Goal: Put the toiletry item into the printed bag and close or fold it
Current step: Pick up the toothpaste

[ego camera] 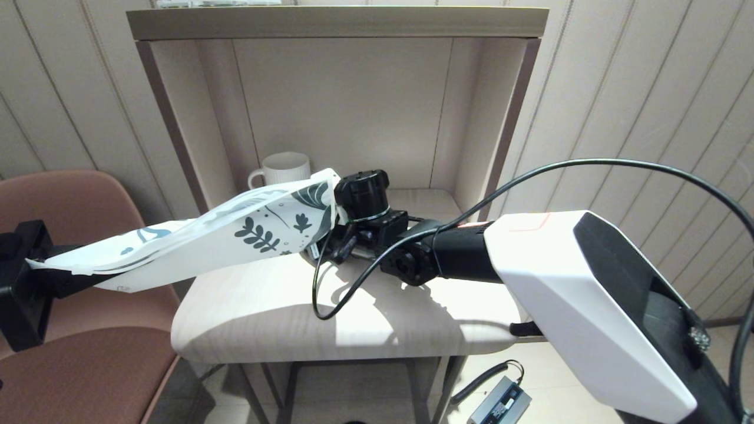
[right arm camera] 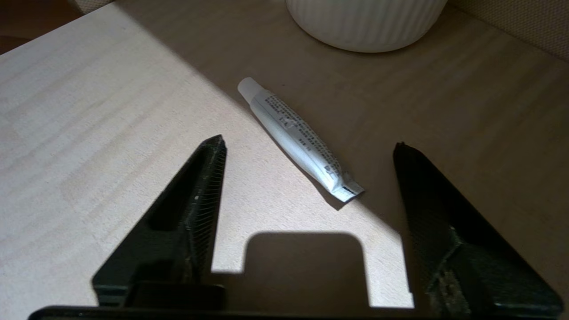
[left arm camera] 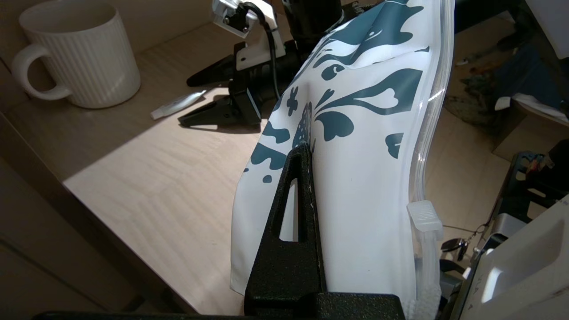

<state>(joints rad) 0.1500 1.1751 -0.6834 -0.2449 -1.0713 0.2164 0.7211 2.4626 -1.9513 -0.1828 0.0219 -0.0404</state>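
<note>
My left gripper (ego camera: 35, 277) is shut on the plain white end of the printed bag (ego camera: 235, 235) and holds it in the air. The bag slopes up from the left to its leafy teal end beside the right wrist. In the left wrist view one black finger (left arm camera: 293, 213) presses the bag (left arm camera: 369, 178); the other is hidden behind it. A small white toiletry tube (right arm camera: 295, 133) lies flat on the table. My right gripper (right arm camera: 309, 143) hangs open just above it, a finger on each side, not touching. The left wrist view shows the tube (left arm camera: 178, 104) too.
A white ribbed mug (ego camera: 285, 169) stands at the back left of the pale wooden table (ego camera: 265, 306), close behind the tube. Alcove walls enclose the table's back and sides. A brown chair (ego camera: 88, 353) stands at the left. A black cable loops over the table.
</note>
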